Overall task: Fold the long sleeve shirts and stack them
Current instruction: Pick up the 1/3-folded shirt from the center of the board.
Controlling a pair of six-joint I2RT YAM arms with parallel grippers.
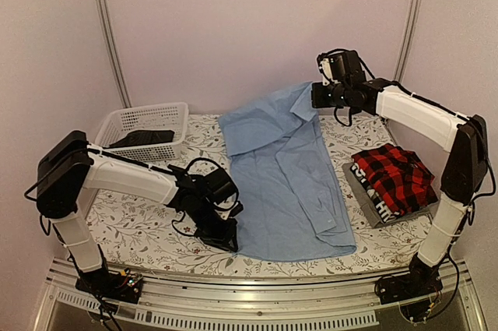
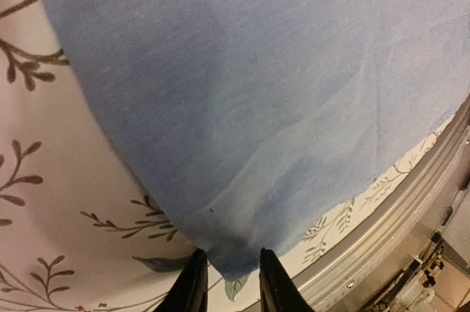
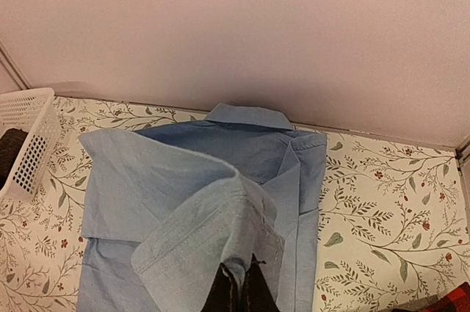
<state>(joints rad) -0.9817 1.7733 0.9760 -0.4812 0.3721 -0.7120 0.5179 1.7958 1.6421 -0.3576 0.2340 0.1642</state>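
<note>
Jaws of the left arm are closing on the near hem corner of the light blue shirt (image 1: 284, 183), spread on the counter (image 1: 140, 230); right jaws grip a lifted fold at its far end.

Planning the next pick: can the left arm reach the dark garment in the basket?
Likely not yet: the left gripper is closing on the light blue shirt, though the basket lies open nearby.
</note>
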